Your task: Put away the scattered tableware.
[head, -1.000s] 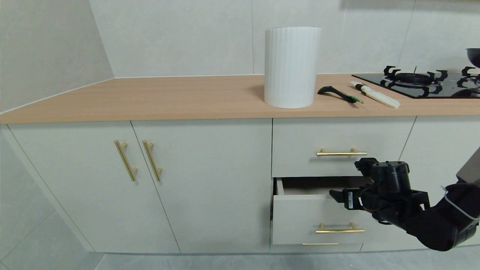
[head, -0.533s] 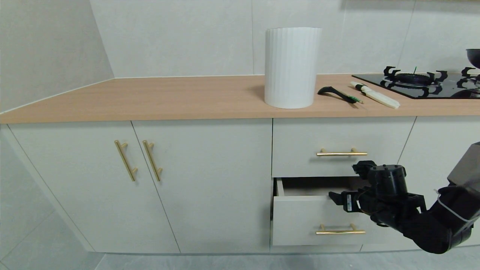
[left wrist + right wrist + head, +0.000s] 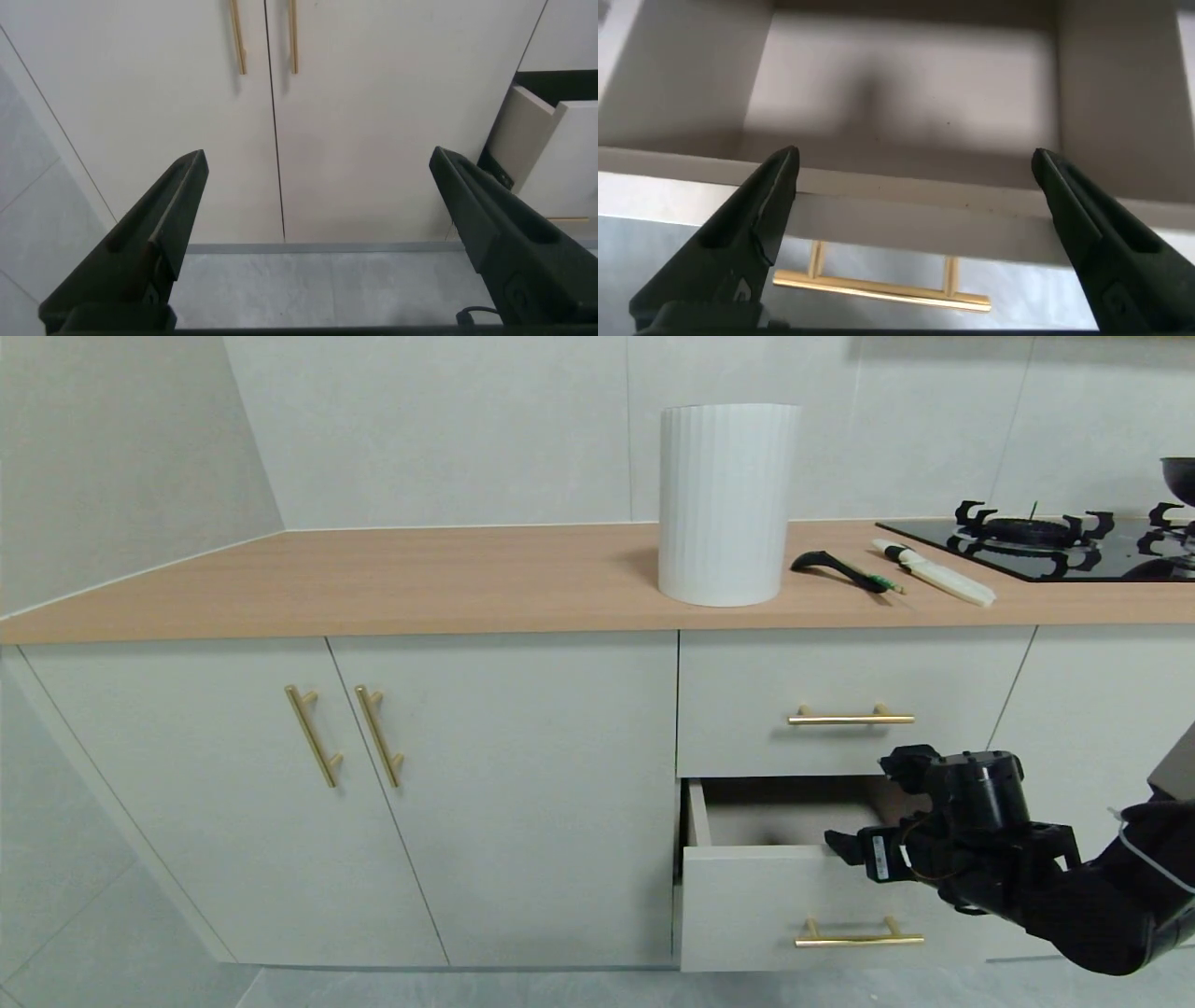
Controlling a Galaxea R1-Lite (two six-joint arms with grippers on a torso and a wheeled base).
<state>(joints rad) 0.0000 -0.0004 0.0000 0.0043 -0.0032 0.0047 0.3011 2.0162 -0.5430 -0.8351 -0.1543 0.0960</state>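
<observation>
**Two grippers spread wide, tableware up on the counter**

From the head view we get the right gripper (image 3: 868,803) at the lower drawer (image 3: 775,905), which stands partly open. Its fingers are spread wide and grip nothing, with the top edge of the drawer front running between them. We can't tell if either finger touches that edge. The gold handle (image 3: 859,938) sits just below the fingers.

Well above them, on the wooden counter (image 3: 373,579), lie the black-headed utensil (image 3: 826,563) and the white utensil (image 3: 934,576). They're just beside each other, between the white ribbed canister (image 3: 728,504) and the gas hob (image 3: 1046,546).

The right wrist view adds the drawer's pale inner floor and walls past the fingertips. The left wrist view gives us the left gripper (image 3: 318,159), fingers also wide apart and gripping nothing. The double cabinet doors (image 3: 374,121) are beyond them, and the open drawer is out past one finger.
</observation>
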